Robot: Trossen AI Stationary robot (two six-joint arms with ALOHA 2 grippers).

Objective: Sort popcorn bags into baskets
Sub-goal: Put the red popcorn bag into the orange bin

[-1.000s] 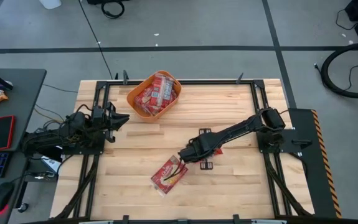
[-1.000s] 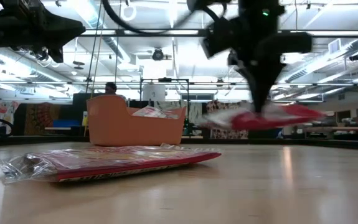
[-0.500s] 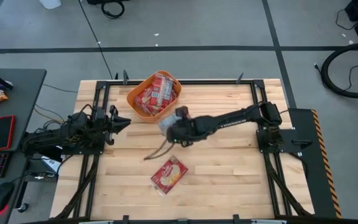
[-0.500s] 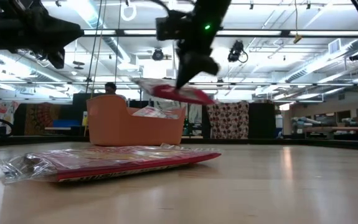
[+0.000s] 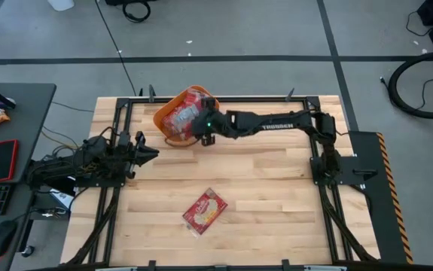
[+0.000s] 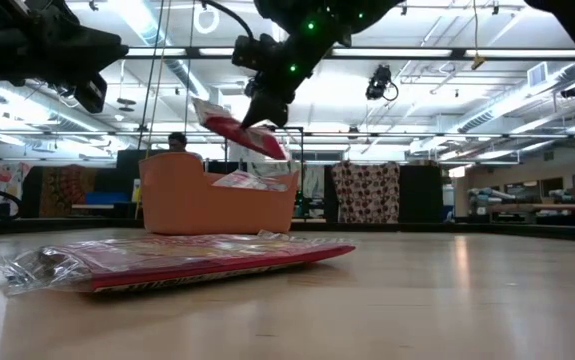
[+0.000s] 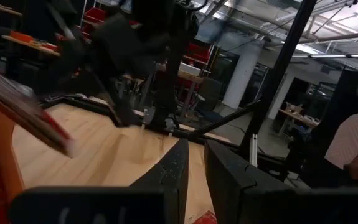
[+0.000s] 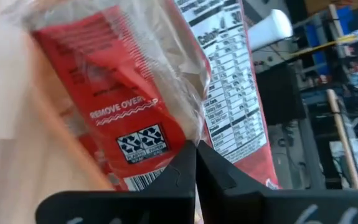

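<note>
From above, my right gripper point(image 5: 203, 129) hangs over the orange basket point(image 5: 165, 124). Low down, I see it clenching a popcorn bag point(image 6: 229, 130) above the rim, ready to drop. Left gripper point(image 7: 194, 177) waits, fingers slightly parted; spare bag point(image 5: 204, 211) on the table point(image 5: 276, 196).

One orange basket point(image 5: 172, 123) stands on the worktop point(image 5: 276, 188). One popcorn bag point(image 5: 205, 211) lies flat and alone on the worktop, well apart from the basket. One further popcorn bag point(image 6: 235, 130) hangs above the basket, clamped by the right gripper point(image 6: 259, 118). The basket holds several more bags point(image 5: 190, 105); they overlap, so an exact count cannot be made, though at least three show from above. Two arms are present, each with one gripper: the right over the basket, the left gripper point(image 5: 147, 153) idle at the worktop's left edge, its two fingers point(image 7: 169, 171) parted.
</note>
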